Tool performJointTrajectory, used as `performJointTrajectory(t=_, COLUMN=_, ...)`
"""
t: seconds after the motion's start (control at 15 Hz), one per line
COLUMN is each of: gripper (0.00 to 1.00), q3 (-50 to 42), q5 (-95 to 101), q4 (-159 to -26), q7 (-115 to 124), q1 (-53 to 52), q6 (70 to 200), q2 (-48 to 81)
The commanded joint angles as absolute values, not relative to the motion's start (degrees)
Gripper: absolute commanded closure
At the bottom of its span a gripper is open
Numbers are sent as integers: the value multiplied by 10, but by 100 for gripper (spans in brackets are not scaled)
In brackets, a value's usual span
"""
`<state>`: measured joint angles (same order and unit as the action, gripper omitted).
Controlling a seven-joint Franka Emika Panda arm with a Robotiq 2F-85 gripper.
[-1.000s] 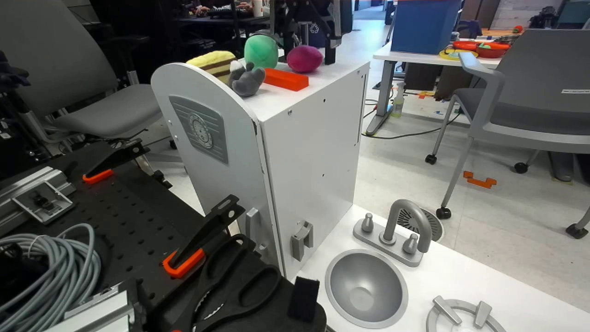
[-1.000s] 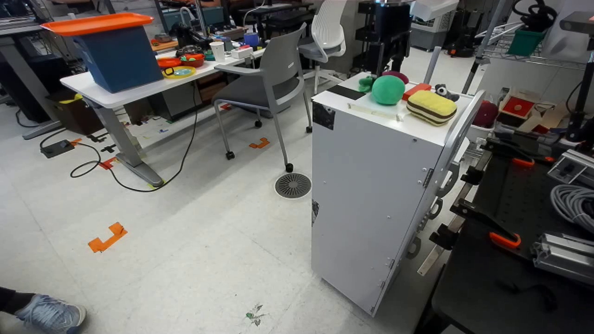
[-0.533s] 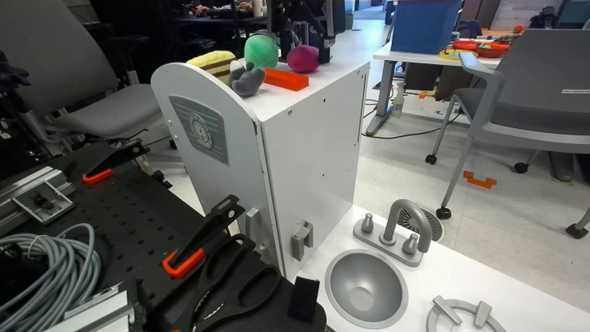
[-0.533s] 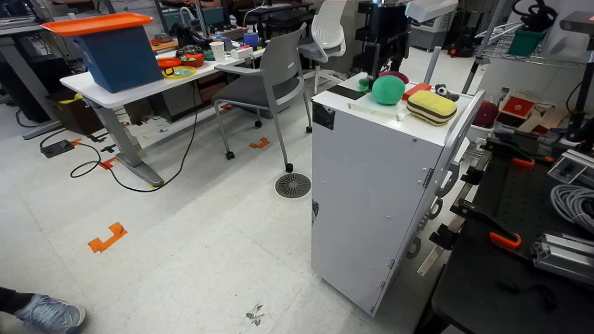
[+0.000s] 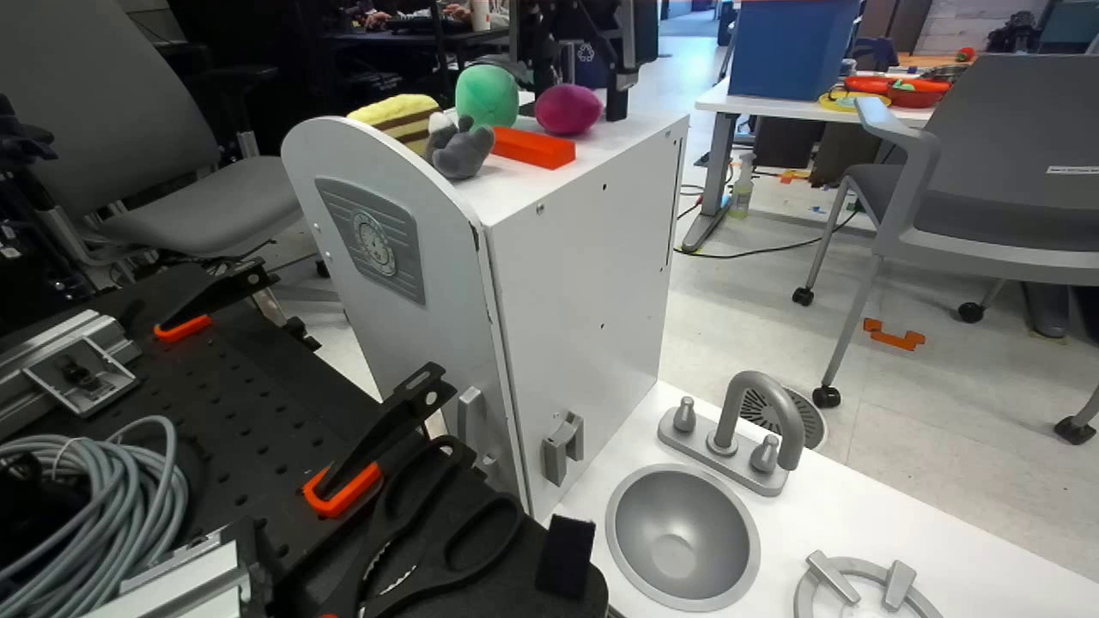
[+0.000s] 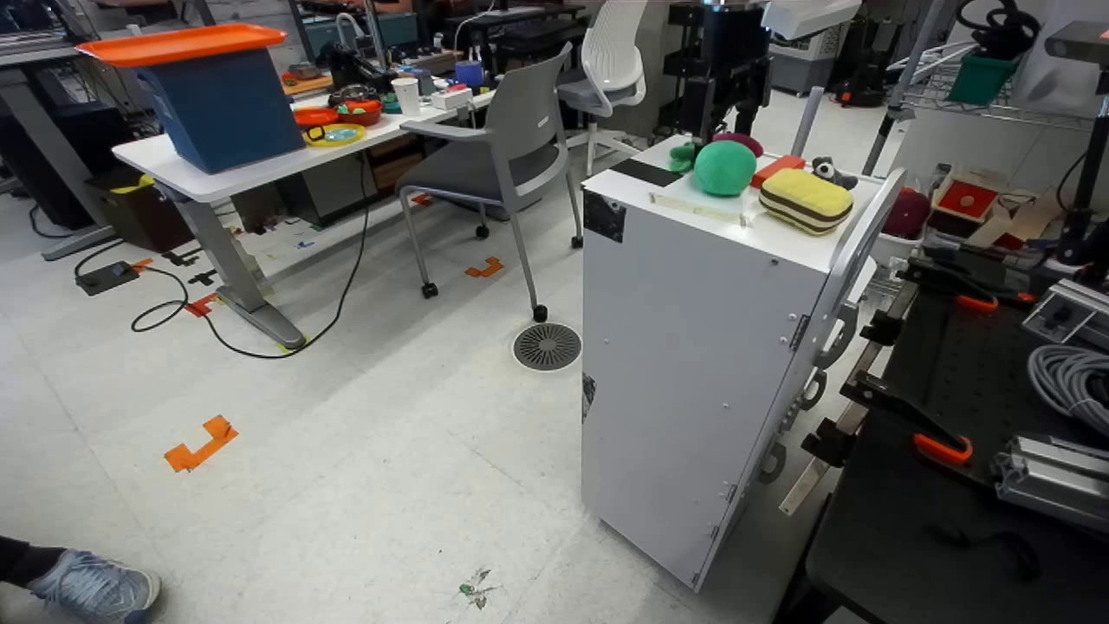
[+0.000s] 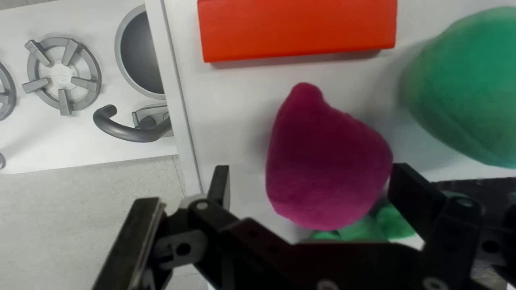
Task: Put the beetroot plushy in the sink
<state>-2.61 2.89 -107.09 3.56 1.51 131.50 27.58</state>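
1. fingers (image 7: 219, 185) wide apart, grasping nothing, flank the beetroot plushy (image 7: 322, 169) on the counter (image 7: 229, 125).
2. clearance looks much tighter on one side: better centre first, descend around its belly, then squeeze softly.
3. its plump magenta body tapers to a nub, green leaves (image 7: 363, 230) poking out opposite.
4. sink (image 7: 141, 54) lies lower, past the counter's edge.

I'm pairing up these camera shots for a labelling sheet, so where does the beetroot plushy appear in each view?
In an exterior view: beetroot plushy high up, about mid-width, right of the green plush ball.
In an exterior view: beetroot plushy upper right, partly hidden behind the green plush ball.
Wrist view: beetroot plushy large, right of centre, left of the green plush ball.
Shared landmark: green plush ball.
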Motion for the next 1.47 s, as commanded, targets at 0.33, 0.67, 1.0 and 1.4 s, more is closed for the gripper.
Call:
performJointTrajectory(t=0.33, gripper=48, q3=-27, q5=26, q4=-1083, q7=34, q1=16, q6=1309, q2=261)
performJointTrajectory(t=0.67, gripper=84, q3=-27, q5=27, q4=-1086, q7=32, q1=16, q6=1313, q2=257)
performJointTrajectory(t=1.0, gripper=98, q3=-31, q5=37, q4=-1095, q7=48, q1=8, q6=1317, q2=241)
performJointTrajectory(t=1.4, gripper=95, q3=-37, q5=35, q4=-1111, q7=128, q1=-9, q6=1315, q2=195)
